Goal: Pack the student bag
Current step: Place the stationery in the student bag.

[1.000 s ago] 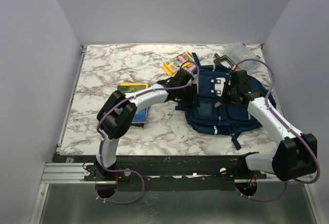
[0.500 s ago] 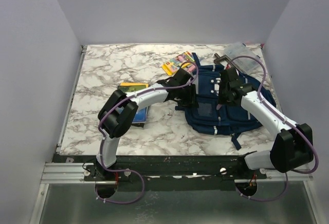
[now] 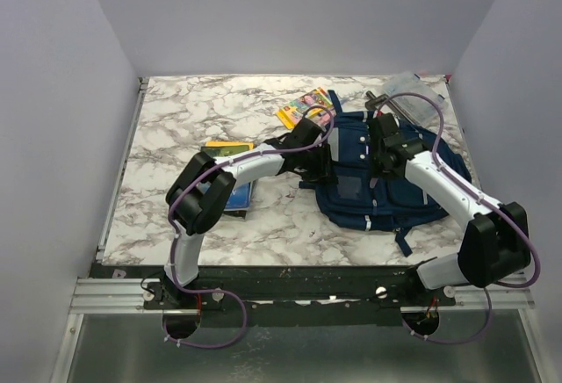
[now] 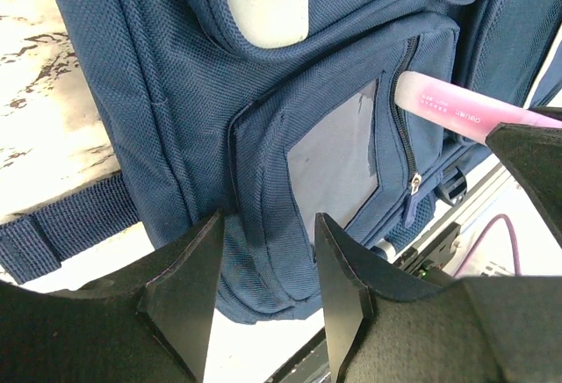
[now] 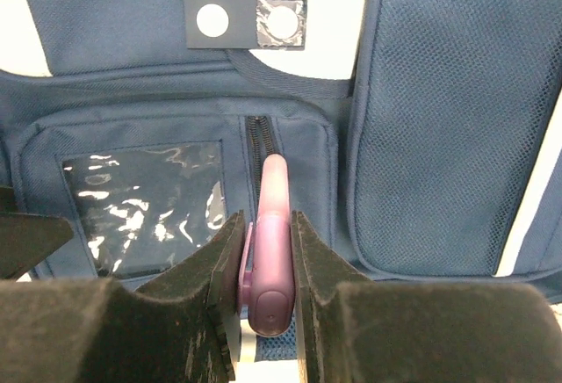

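Note:
The student bag, navy with pale panels, lies flat at the right of the table. My left gripper is at its left edge. In the left wrist view, the left gripper has a bulging fold of the front pocket's fabric between its fingers. My right gripper is shut on a pink pen. The pen's tip sits at the opened zip beside the pocket's clear window. The left wrist view also has the pen reaching over that zip slot.
A colourful flat pack lies just behind the bag's left corner. A blue and yellow book lies under my left arm. A clear plastic pouch sits at the back right corner, with a dark object beside it.
My right gripper has turned a little, keeping the pen at the pocket's zip. The left gripper has stayed at the bag's left edge, its jaws a little narrower.

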